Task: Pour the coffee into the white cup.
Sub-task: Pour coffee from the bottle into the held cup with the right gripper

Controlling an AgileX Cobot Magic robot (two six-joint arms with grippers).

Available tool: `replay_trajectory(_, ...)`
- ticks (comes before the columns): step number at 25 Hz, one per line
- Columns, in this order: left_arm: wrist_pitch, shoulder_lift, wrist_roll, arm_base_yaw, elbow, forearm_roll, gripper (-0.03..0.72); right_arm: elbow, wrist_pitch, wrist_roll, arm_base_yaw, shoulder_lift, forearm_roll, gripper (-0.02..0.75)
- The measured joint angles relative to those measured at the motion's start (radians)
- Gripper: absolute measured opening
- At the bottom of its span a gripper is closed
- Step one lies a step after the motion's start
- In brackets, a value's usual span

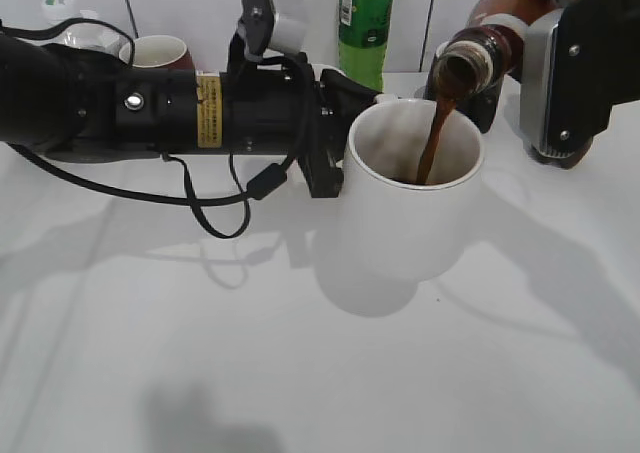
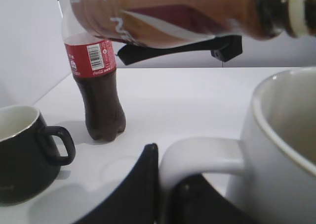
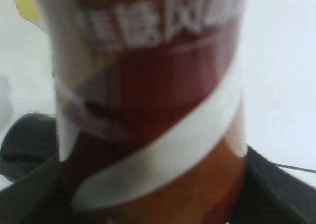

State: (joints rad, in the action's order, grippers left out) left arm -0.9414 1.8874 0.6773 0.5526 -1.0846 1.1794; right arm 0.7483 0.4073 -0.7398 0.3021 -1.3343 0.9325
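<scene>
The white cup (image 1: 405,213) is held up above the table. A stream of brown coffee (image 1: 436,138) falls into it from the tilted brown coffee bottle (image 1: 488,48). My right gripper (image 1: 500,68) is shut on that bottle, whose brown body with white swirls (image 3: 148,115) fills the right wrist view. My left gripper (image 1: 335,133) is shut on the cup's handle (image 2: 207,152), with its black fingers on both sides of the loop. In the left wrist view the bottle (image 2: 173,14) hangs tilted above the cup (image 2: 284,150).
A green bottle (image 1: 365,23) and a brown mug (image 1: 157,51) stand at the back. In the left wrist view a cola bottle with red label (image 2: 98,85) and a black mug (image 2: 24,155) stand on the white table (image 1: 250,353).
</scene>
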Motion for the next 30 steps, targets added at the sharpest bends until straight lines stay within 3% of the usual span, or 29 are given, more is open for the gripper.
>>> replay_trajectory(30,0.000,0.000,0.026,0.000,0.000,0.026,0.034,0.000,0.001,-0.048,0.000,0.000,0.000,0.538)
